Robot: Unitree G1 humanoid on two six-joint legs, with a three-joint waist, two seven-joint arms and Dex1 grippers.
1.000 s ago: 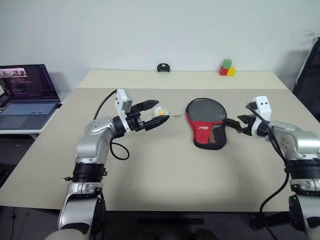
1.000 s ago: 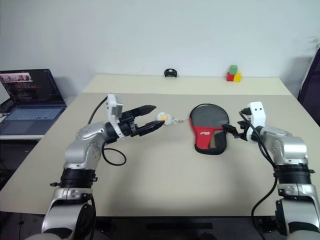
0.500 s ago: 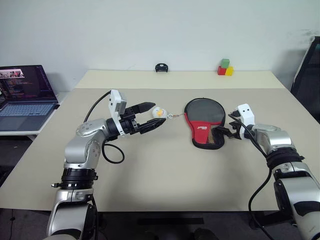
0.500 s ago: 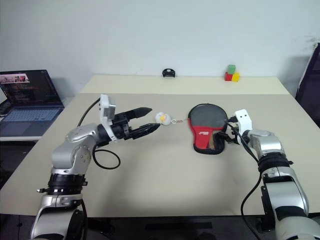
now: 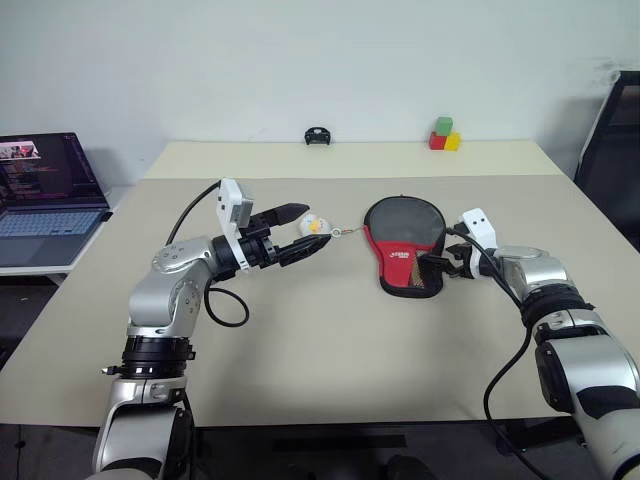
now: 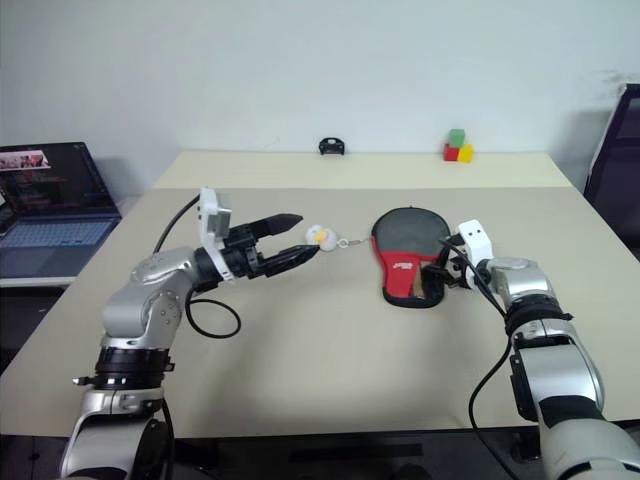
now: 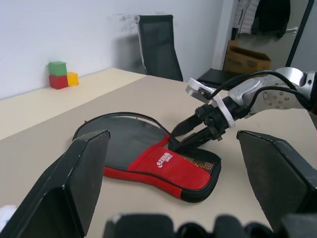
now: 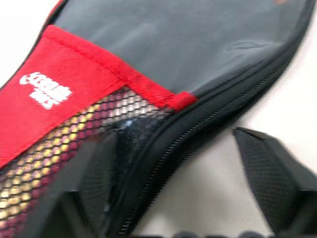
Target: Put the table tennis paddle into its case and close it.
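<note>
- Case [image 5: 404, 253] lies flat on the table [image 5: 300, 350], round end away from me, red logo panel and mesh pocket facing up. Wood tones show through the mesh, so I judge the table tennis paddle [image 8: 34, 168] already inside; its black face I cannot make out apart from the fabric.
- Right gripper [image 7: 185, 141] is down at the case's narrow end on my right, one finger over the mesh, the other outside the zipper edge, jaws part open astride that rim. Whether they pinch it yet, I cannot tell.
- Left gripper [image 5: 298, 233] hangs above the table with fingers spread wide, holding nothing, tips just beside the small white-yellow charm [image 5: 316, 224], which trails from the case's round end.
- Judged done: paddle stowed. Left: steady the case, take the charm, run the zipper shut.
</note>
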